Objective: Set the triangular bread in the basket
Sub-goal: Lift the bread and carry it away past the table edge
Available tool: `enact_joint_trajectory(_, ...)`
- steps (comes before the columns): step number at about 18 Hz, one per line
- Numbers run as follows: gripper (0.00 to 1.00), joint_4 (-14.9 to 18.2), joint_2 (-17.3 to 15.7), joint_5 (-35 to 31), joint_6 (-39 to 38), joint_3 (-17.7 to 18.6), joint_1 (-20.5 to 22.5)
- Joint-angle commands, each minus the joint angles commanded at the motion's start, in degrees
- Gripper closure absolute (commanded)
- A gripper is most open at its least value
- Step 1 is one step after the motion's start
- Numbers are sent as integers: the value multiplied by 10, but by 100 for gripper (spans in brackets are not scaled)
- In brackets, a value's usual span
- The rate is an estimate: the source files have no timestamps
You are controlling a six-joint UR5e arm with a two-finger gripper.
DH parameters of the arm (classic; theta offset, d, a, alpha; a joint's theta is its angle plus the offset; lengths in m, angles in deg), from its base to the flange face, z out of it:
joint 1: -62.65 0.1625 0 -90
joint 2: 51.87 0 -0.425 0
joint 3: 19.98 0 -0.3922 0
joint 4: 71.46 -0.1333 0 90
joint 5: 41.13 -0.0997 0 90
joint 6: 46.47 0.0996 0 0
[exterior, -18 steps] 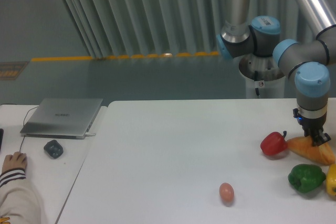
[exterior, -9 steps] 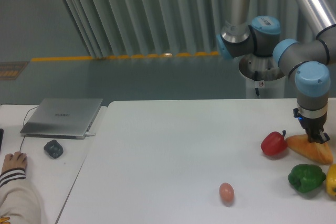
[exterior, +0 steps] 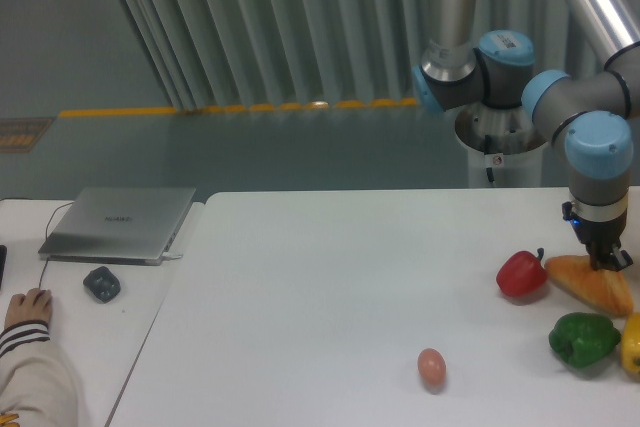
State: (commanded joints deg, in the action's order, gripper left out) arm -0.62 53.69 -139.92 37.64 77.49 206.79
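Note:
The triangular bread (exterior: 588, 285), a golden-orange wedge, lies at the table's right edge between the red pepper and the green pepper. My gripper (exterior: 607, 261) comes straight down onto the bread's upper right part. Its fingers stand close together on the crust and appear shut on the bread. The fingertips are partly hidden against the bread. No basket is in view.
A red pepper (exterior: 522, 274) touches the bread's left end. A green pepper (exterior: 583, 338) and a yellow pepper (exterior: 632, 344) lie just in front of it. A small egg (exterior: 431, 366) lies nearer the middle. A laptop (exterior: 120, 222), a mouse (exterior: 101, 283) and a person's hand (exterior: 26, 309) are at the left.
My gripper has shifted slightly right and up at the bread. The bread's right tip has turned a little downward with it. Peppers and egg have not moved.

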Motion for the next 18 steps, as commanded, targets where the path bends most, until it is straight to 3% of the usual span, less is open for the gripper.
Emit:
enact_joint_trajectory(5,100,3,-1,-1,1,-5,3)
enact_joint_trajectory(15,100,25,-40,25,28,-13,35)
enact_joint_trajectory(18,100,44,-64,31,32,-14,46)
